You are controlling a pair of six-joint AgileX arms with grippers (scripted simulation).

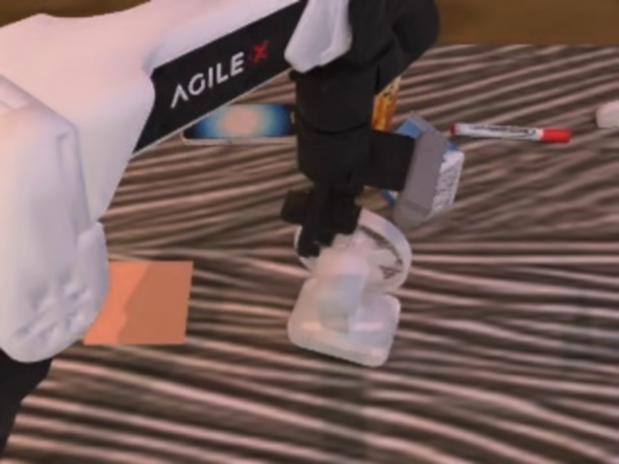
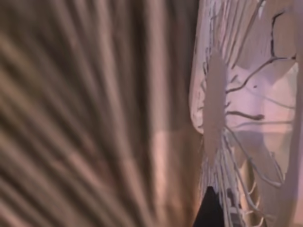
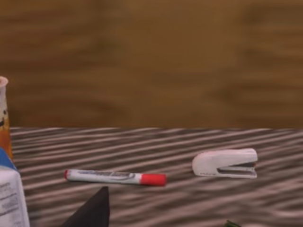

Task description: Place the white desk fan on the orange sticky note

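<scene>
The white desk fan [image 1: 348, 295] stands on its square base near the middle of the striped table, its round grille head [image 2: 215, 113] filling the right side of the left wrist view. My left gripper [image 1: 324, 237] comes down from above onto the fan's head. One black fingertip [image 2: 208, 213] presses against the grille, and the other is hidden behind the fan. The orange sticky note [image 1: 140, 302] lies flat to the left of the fan, partly under my left arm. My right gripper [image 3: 163, 215] is out of the top view and holds nothing.
Behind the fan are a blue and white box [image 1: 430, 174], an orange cup [image 1: 385, 101] and a phone with a blue screen [image 1: 237, 123]. A red-capped marker [image 1: 511, 132] [image 3: 115, 177] and a white stapler [image 1: 607, 114] [image 3: 226, 163] lie at the back right.
</scene>
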